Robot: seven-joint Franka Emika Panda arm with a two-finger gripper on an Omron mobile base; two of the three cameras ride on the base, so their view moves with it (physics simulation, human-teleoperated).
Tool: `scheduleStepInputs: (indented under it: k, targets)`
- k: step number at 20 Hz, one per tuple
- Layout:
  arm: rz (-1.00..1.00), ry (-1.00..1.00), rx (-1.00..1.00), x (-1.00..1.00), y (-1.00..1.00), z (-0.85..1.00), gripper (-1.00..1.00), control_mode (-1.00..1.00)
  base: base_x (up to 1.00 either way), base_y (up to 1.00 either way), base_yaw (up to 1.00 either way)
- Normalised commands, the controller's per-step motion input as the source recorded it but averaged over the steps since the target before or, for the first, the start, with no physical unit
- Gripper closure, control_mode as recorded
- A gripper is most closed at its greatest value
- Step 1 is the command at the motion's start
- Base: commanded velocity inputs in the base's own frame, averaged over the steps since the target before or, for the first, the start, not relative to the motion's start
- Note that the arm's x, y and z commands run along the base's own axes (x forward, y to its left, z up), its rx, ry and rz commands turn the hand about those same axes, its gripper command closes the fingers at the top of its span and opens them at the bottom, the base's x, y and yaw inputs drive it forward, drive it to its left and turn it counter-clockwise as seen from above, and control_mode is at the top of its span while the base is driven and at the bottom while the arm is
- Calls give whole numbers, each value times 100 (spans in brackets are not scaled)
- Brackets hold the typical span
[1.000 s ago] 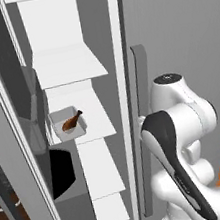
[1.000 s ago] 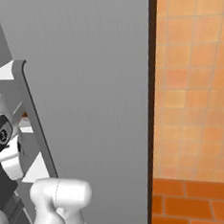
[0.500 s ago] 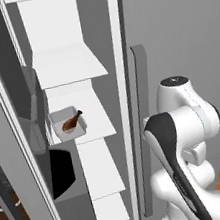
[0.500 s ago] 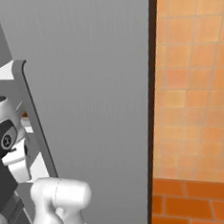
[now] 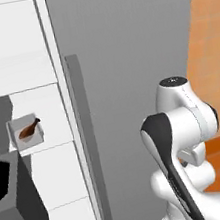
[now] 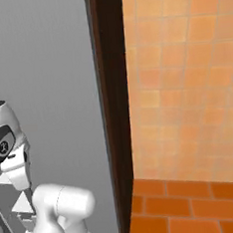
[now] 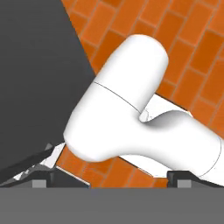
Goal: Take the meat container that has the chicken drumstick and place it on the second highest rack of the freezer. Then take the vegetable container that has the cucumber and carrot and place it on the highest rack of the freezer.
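Orange brick floor [image 7: 183, 83] is faced by the spread, empty fingers [image 7: 111, 177], while the meat container [image 5: 25, 132] with its chicken drumstick [image 5: 29, 128] sits shelved in the freezer [image 5: 46, 143], so the vegetable run is judged next.

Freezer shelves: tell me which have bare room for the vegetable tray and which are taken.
In the left base view, the freezer shelf above the meat container looks bare, bordered by the white back wall and the door edge. The shelf below the container also looks free. The container's own shelf is crowded at its left, where the chicken drumstick sits; a bare strip remains to its right.
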Motion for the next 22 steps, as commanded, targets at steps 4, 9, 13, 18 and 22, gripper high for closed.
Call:
scheduleStepInputs:
  k: [4, 9, 13, 18, 22]
  targets:
    - [0, 0, 0, 0, 0, 0, -100, 100, -32, -96, 27]
    - [0, 0, 0, 0, 0, 0, -100, 100, -66, -64, 81]
    - [0, 0, 0, 0, 0, 0, -100, 100, -48, -20, 100]
    - [0, 0, 0, 0, 0, 0, -100, 100, -27, -4, 100]
    - [0, 0, 0, 0, 0, 0, -100, 100, -12, 0, 100]
